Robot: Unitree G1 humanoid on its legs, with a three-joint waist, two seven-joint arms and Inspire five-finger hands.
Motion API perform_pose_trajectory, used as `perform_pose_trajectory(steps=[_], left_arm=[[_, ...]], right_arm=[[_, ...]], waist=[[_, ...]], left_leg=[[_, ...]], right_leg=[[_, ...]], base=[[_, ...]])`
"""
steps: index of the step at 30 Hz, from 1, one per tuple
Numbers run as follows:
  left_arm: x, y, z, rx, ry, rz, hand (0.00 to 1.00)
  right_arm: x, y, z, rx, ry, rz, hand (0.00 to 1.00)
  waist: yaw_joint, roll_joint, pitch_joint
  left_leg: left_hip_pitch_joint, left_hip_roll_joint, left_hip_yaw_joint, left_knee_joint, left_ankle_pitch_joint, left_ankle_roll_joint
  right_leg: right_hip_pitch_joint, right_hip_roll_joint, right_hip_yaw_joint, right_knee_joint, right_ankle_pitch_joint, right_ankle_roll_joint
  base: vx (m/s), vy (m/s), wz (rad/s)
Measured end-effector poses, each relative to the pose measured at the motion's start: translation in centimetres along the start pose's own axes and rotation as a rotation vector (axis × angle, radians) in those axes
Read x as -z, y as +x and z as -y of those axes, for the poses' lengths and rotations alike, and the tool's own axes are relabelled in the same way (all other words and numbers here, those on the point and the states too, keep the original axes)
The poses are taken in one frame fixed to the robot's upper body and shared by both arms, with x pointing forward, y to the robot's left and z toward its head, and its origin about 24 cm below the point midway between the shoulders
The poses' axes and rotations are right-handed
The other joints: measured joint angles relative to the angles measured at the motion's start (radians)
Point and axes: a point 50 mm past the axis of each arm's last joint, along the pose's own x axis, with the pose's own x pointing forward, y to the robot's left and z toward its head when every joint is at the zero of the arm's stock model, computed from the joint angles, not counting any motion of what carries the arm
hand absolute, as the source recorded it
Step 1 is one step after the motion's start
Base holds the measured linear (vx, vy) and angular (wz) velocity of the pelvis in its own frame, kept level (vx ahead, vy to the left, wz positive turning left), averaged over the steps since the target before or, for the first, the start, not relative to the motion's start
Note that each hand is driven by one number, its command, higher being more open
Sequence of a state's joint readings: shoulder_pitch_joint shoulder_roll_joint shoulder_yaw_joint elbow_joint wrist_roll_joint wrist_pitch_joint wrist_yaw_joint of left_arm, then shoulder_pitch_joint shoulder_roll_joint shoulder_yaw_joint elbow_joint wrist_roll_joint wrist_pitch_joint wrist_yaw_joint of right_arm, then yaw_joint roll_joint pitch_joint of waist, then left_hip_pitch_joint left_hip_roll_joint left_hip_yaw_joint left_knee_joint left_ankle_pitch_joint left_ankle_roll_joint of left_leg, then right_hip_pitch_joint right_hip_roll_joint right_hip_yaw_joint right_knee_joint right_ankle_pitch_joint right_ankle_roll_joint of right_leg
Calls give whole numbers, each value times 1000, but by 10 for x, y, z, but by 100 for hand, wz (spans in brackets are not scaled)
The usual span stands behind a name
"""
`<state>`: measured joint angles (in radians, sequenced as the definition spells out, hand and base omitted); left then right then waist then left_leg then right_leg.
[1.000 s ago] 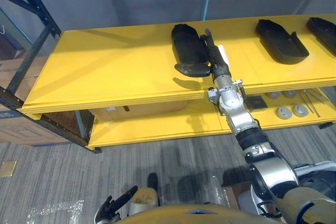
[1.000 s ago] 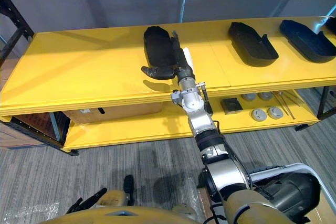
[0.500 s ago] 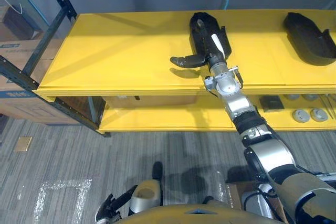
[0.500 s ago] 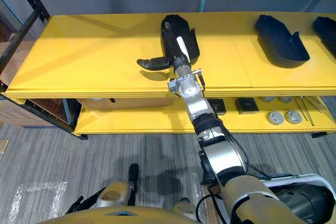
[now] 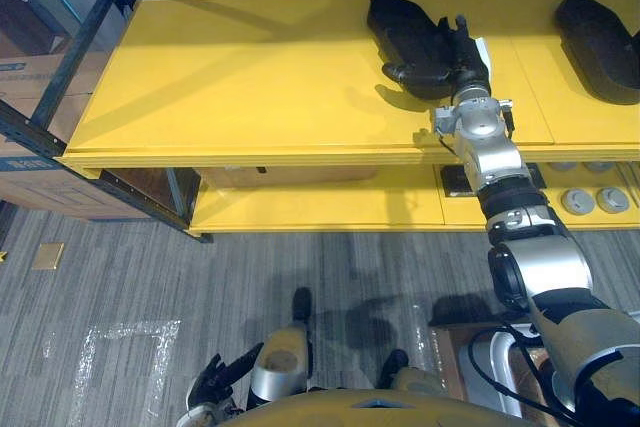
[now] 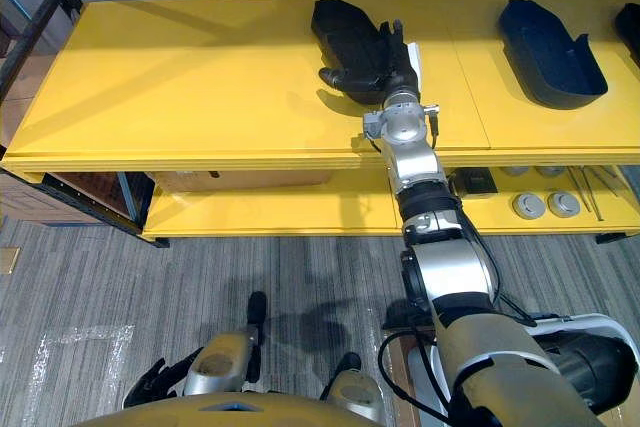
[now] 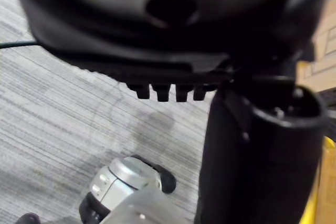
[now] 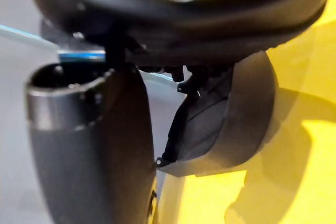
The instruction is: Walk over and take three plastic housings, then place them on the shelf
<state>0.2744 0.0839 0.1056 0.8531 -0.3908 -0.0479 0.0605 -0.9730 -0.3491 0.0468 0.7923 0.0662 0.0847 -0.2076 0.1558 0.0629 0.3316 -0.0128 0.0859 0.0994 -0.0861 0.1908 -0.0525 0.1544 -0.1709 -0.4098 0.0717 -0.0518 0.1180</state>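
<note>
A black plastic housing [image 5: 400,29] lies on the yellow shelf top [image 5: 240,77]. My right hand [image 5: 459,51] reaches over the shelf's front edge and is open at the housing's near end, its black thumb on the left side. The right wrist view shows the housing [image 8: 231,119] tight against the hand, casting a shadow on the yellow surface. Further right on the shelf lies a second housing [image 6: 552,39], and a third housing [image 6: 631,19] is cut off at the view's edge. My left hand [image 5: 218,391] hangs low over the floor with relaxed fingers, holding nothing.
The lower shelf [image 5: 330,205] carries a cardboard box [image 6: 245,179], a black square block [image 6: 478,183] and round metal discs [image 6: 545,205]. A dark blue rack post [image 5: 70,52] and stacked boxes [image 5: 40,192] stand at the left. Grey carpet [image 5: 150,287] lies before the shelf.
The whole picture has shifted, so the camera has moved. My right hand stays on the same housing; the housing's curved tail now sits closer under the hand than half a second ago.
</note>
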Motion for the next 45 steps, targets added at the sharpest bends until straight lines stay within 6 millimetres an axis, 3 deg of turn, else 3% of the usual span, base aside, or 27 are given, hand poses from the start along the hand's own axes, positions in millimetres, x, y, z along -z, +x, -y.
perform_pose_trajectory(steps=[17,35,45], left_arm=[[-4,0,2,14,23,11,100],[-3,0,3,16,30,7,100],[-2,0,3,18,30,4,100]], right_arm=[[0,2,2,-18,81,-37,100],[17,-5,32,234,137,-96,100],[23,-5,39,119,165,-43,100]], waist=[[-13,-10,8],[-24,-9,8],[-25,-8,8]], left_leg=[[15,8,42,0,-2,-3],[26,8,60,0,-11,-9],[28,-5,54,0,-8,-5]], right_leg=[[-30,-5,46,29,-4,-3],[-35,-7,65,28,-10,-2],[-30,-8,55,28,-8,1]], base=[[-18,-13,-7],[-7,-5,-3],[0,0,0]])
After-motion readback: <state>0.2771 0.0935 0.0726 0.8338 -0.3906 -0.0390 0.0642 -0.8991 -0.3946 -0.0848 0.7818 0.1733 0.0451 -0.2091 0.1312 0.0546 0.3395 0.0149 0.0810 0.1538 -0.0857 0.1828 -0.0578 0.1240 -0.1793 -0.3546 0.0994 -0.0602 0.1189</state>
